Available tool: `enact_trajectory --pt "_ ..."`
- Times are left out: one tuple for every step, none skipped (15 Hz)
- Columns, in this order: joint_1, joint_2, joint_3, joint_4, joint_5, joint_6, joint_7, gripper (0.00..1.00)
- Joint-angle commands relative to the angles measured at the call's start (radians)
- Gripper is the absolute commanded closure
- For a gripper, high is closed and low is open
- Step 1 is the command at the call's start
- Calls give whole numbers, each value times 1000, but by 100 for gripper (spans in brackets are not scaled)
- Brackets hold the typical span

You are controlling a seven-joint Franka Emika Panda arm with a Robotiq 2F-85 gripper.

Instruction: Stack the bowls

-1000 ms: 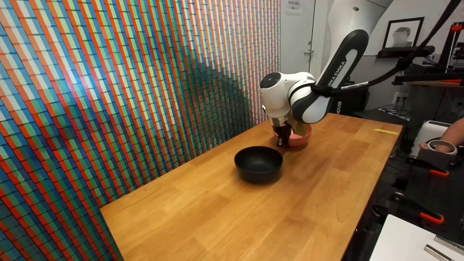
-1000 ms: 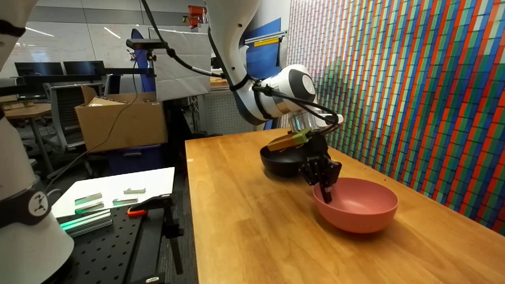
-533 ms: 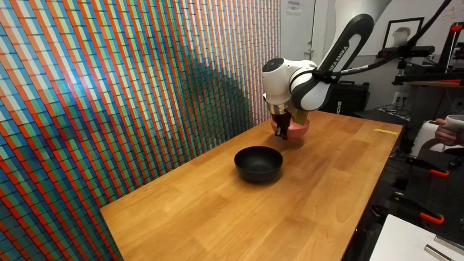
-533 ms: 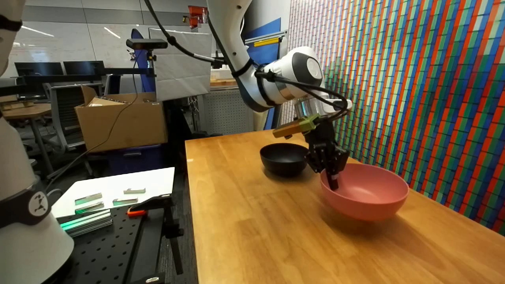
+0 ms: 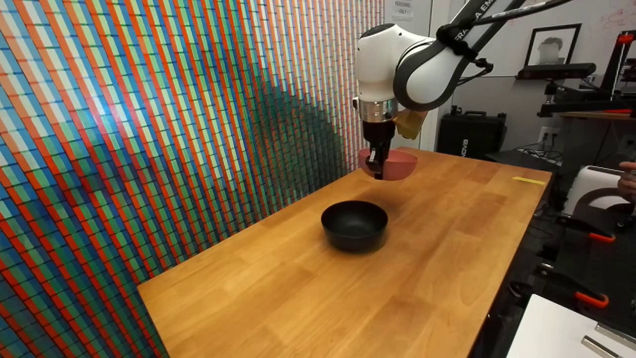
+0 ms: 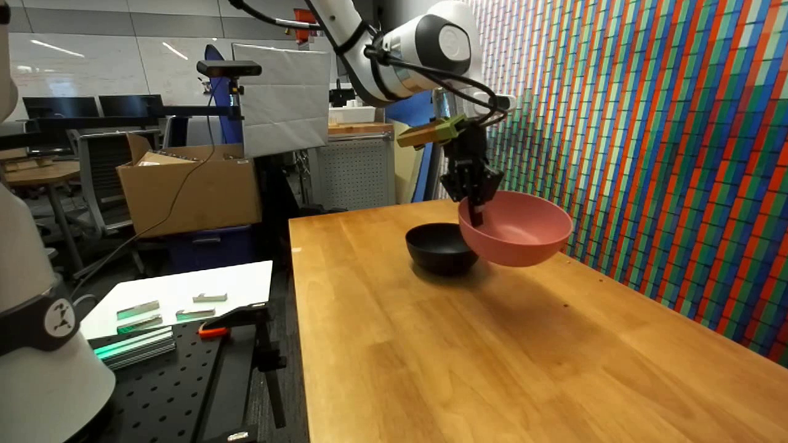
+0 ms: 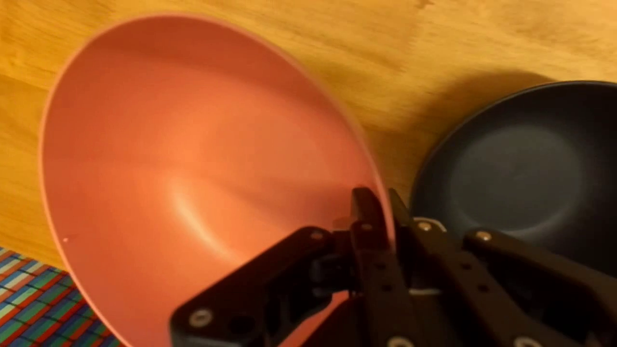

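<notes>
Pinching the rim of the salmon-pink bowl (image 6: 520, 231) with the end effector (image 7: 378, 202). Gripping with one of the fingers (image 7: 366, 208) inside the wall and one outside, drawn together to about wall thickness; probably secure, but at a single spot only. Holding the salmon-pink bowl clear of the tabletop (image 6: 381, 369), mouth up, maybe dipping slightly away from the grip. See the black bowl (image 5: 354, 226) upright on the tabletop, near but off to one side, not yet lined up beneath. Probably in the transfer step, ahead of nesting. To do well: travel high enough to clear the black rim, move slowly to limit twist about the pinch, centre the salmon-pink base, not the end effector, over the black bowl. Level out first, lower gently, avoid clipping the black wall with the outer finger. Release only once seated, then lift straight up to avoid dragging the rim.
</notes>
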Motion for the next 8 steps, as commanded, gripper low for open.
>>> enact_trajectory --pt "-8 -79 69 -58 64 -28 -72 91" --pt "-3 -80 84 -58 69 -20 -76 90" --pt "0 -83 100 -60 77 -18 -83 91" --pt "2 -84 118 -60 91 -14 -95 91" --pt "4 -83 133 -58 104 -14 -105 91" --pt "7 -78 151 -52 119 -20 -118 91" --pt "9 -75 164 -49 131 -24 -131 91" --pt "12 -71 178 -44 143 -32 -147 91"
